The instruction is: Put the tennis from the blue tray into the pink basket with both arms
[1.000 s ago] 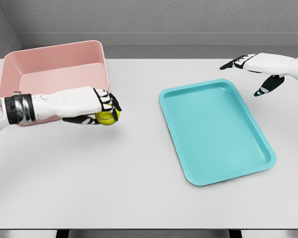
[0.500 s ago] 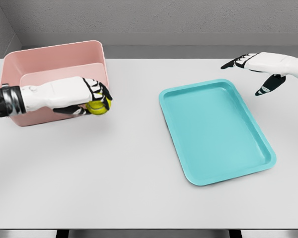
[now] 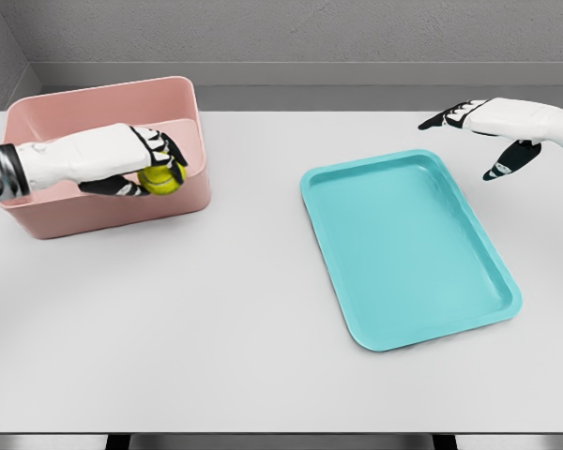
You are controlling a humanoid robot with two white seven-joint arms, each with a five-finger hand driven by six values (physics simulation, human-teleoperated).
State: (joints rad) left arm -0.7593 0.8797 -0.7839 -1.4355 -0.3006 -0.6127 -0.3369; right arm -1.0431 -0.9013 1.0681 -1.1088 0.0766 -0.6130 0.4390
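The left hand (image 3: 141, 161) has its fingers (image 3: 169, 150) curled around the tennis ball (image 3: 158, 178), just above the pink basket (image 3: 103, 98)'s front wall. Released too near that wall, the ball could clip the rim and roll onto the worktop (image 3: 216, 309). The right hand (image 3: 493, 127) hovers empty, fingers spread, beyond the blue tray (image 3: 408, 248).

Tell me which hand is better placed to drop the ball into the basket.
Left hand: it holds the ball right over the pink basket. The right hand is open, far beyond the tray.

table (image 3: 216, 319): white, matte | wall (image 3: 310, 28): grey, textured | light: soft, even
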